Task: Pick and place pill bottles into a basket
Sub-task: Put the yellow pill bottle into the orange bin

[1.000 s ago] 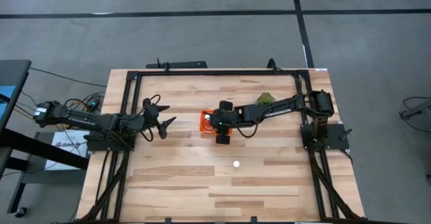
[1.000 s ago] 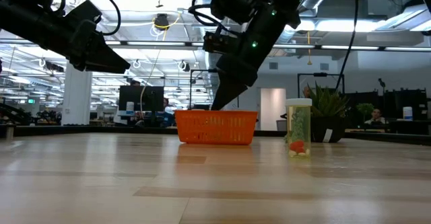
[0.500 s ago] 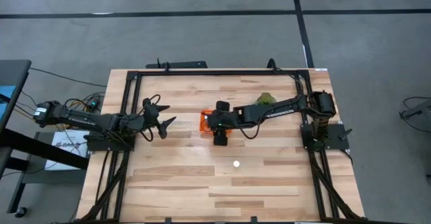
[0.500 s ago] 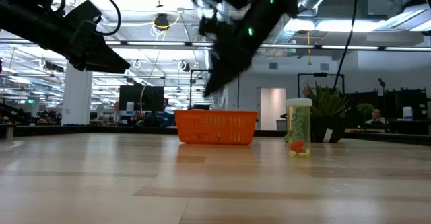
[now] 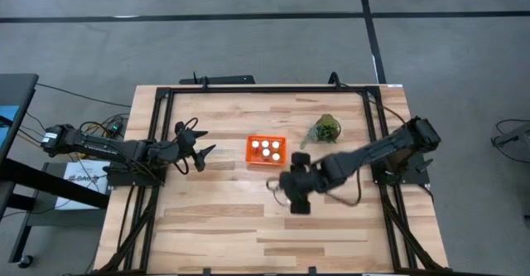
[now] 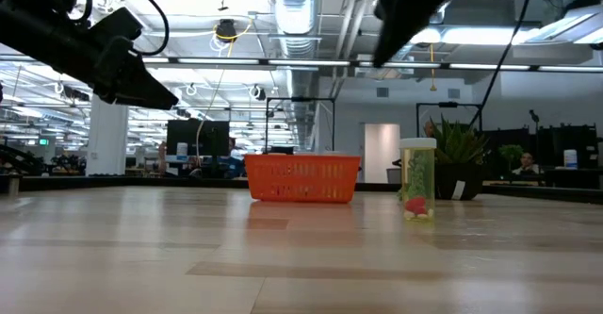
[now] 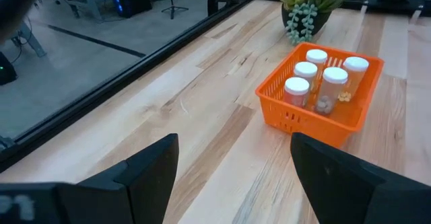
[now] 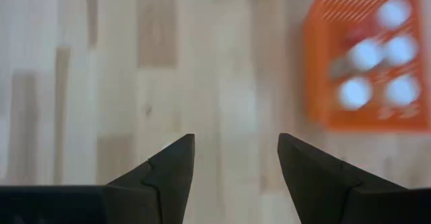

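The orange basket [image 5: 266,150] stands mid-table and holds several white-capped pill bottles [image 7: 305,70]; it also shows in the low view [image 6: 302,178] and the right wrist view [image 8: 363,56]. One more pill bottle [image 6: 417,179] stands upright on the table on its base, nearer the front edge; in the high view my right arm hides it. My right gripper [image 5: 290,195] hovers open and empty above the table, near and right of the basket, its fingers [image 8: 168,167] pointing down. My left gripper [image 5: 203,158] waits open and empty left of the basket.
A small potted plant [image 5: 325,128] stands far right of the basket. A black frame [image 5: 265,89] runs along the table's far and side edges. Bare wood [image 5: 232,218] lies between the basket and the near edge.
My right gripper has risen out of the basket and swung toward the table's near edge and a little right, leaving the basket and its bottles uncovered. It now stands over the spot of the lone bottle. The basket and that bottle have stayed in place.
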Motion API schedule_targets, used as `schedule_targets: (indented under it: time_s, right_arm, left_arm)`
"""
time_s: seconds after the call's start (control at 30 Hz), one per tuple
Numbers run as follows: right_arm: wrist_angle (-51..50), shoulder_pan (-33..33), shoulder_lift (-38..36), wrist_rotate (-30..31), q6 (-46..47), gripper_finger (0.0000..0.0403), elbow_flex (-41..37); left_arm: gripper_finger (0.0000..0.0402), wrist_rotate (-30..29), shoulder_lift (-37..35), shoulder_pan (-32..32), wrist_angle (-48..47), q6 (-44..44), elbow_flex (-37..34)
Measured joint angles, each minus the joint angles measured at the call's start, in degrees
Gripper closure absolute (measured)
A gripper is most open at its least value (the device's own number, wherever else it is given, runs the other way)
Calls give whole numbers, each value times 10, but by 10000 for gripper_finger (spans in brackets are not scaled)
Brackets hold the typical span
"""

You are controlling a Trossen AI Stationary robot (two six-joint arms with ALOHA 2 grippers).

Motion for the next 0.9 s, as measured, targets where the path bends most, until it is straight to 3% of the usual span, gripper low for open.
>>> schedule_targets:
  time_s: [0.4, 0.9]
  right_arm:
    - [3, 42, 86, 1, 51, 193, -24]
    - [2, 46, 90, -31, 73, 188, -24]
  left_arm:
    - [125, 0, 0, 0, 0, 0, 0]
    - [125, -11, 0, 0, -1, 8, 0]
